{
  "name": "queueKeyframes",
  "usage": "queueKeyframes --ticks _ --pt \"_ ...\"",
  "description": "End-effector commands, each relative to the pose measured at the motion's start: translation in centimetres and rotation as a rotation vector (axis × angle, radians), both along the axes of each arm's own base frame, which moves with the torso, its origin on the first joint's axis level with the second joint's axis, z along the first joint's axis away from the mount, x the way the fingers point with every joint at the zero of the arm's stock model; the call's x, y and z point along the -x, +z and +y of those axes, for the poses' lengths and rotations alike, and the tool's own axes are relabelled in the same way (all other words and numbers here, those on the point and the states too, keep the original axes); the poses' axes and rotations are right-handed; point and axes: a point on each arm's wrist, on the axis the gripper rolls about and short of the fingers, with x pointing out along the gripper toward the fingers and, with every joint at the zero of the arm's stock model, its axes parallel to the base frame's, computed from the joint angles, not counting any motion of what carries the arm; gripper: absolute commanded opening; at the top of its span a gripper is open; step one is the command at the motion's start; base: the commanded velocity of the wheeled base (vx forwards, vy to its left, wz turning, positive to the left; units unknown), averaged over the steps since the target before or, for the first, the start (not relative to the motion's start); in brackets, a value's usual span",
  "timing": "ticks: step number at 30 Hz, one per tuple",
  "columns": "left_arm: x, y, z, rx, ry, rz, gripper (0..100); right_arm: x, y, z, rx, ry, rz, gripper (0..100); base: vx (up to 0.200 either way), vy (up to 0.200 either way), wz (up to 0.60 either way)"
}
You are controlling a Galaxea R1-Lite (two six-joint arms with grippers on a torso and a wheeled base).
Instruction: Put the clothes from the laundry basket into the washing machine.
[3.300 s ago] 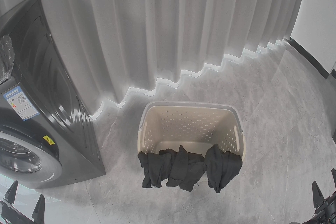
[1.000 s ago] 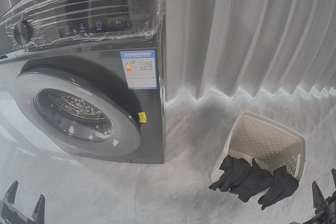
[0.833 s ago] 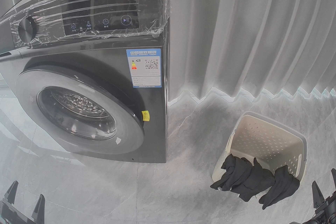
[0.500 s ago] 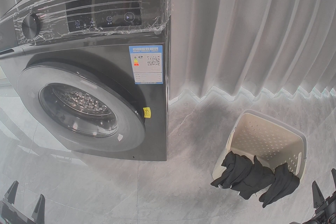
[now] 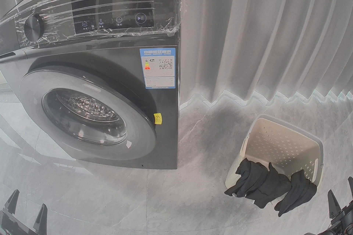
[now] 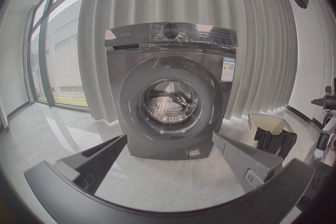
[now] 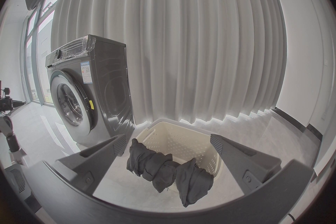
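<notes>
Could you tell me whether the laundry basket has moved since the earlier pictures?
No: the view shifted; the laundry basket keeps its spot right of the washing machine.

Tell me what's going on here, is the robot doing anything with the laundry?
Nothing is being handled right now. The left gripper and the right gripper are both open and empty, low in front of the robot. The dark clothes hang over the near rim of the laundry basket, which sits on the floor right of the washing machine. Its round door looks shut, so loading has not begun.
</notes>
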Motion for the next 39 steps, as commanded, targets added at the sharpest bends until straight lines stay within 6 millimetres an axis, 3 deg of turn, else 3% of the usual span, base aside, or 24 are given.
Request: queueKeyframes --ticks 1,14,24,39 --pt "0.0 -0.53 0.0 0.002 0.0 0.0 100 -0.12 -0.49 0.0 0.0 0.001 0.016 100 0.0 0.0 0.0" --pt "0.0 -0.53 0.0 0.001 0.0 0.0 100 -0.12 -0.49 0.0 0.0 0.001 0.016 100 0.0 0.185 0.0" --pt "0.0 -0.55 0.0 -0.002 0.0 0.002 100 -0.12 -0.49 0.0 0.0 0.001 0.016 100 0.0 0.0 0.0" --pt "0.0 -0.55 0.0 -0.004 0.0 0.002 100 -0.12 -0.49 0.0 0.0 0.001 0.016 100 0.0 0.2 0.0"
